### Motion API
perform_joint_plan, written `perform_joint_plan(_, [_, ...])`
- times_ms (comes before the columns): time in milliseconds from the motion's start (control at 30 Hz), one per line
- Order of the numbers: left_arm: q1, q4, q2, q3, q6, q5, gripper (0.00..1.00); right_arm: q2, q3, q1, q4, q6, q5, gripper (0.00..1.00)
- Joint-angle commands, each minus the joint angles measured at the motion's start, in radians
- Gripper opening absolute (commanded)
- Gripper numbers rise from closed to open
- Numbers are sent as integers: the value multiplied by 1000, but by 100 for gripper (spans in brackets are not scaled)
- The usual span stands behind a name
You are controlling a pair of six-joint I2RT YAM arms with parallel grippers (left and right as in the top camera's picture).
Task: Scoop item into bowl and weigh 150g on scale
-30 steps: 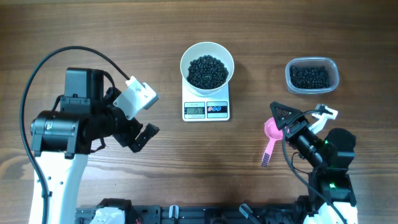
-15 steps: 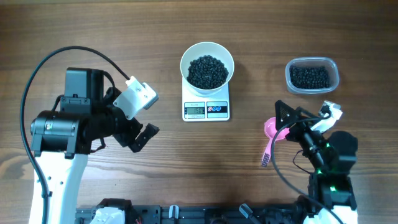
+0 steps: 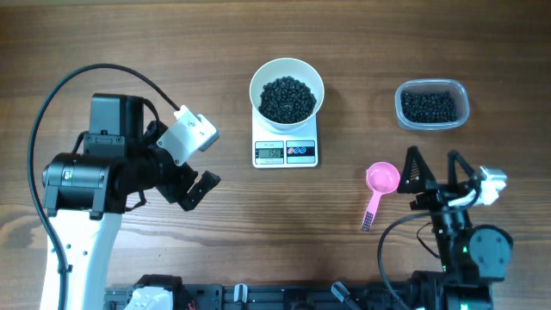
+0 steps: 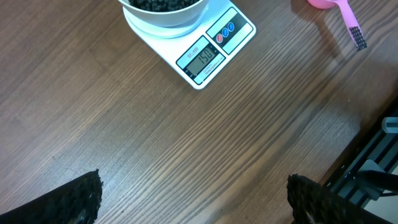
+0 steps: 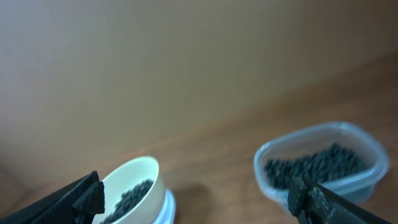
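The white bowl (image 3: 287, 89) holds a heap of black beans (image 3: 287, 98) and stands on the white scale (image 3: 286, 152), whose display shows 150. A pink scoop (image 3: 379, 185) lies on the table right of the scale, with nothing holding it. My right gripper (image 3: 435, 168) is open and empty, just right of the scoop and pointing toward the back. Its wrist view shows the bowl (image 5: 134, 183) and the bean tub (image 5: 320, 162) between the open fingers. My left gripper (image 3: 191, 164) is open and empty, left of the scale (image 4: 211, 53).
A clear plastic tub (image 3: 431, 104) with more black beans sits at the back right. A dark rail (image 3: 284, 297) runs along the table's front edge, between the two arm bases.
My right gripper has drawn back from the pink scoop, moving right and up, and now points at the back. The scoop stays on the table. The left arm has not moved.
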Motion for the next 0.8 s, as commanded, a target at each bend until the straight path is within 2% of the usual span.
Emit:
perform_joint_plan(0, [8,0,-9,6,-3,23,100,-52,8,26,0,-101,98,100])
perform_joint_plan(233, [8,0,-9,6,-2,23,100,-72,-36,29,11,-116,98,100])
perform_joint_plan(500, [8,0,-9,6,-3,23,100,-116,-140,29,121,-119,98,100])
perform_joint_plan(767, [8,0,-9,6,-3,23,100,-116,-179,29,140,-225,98,100])
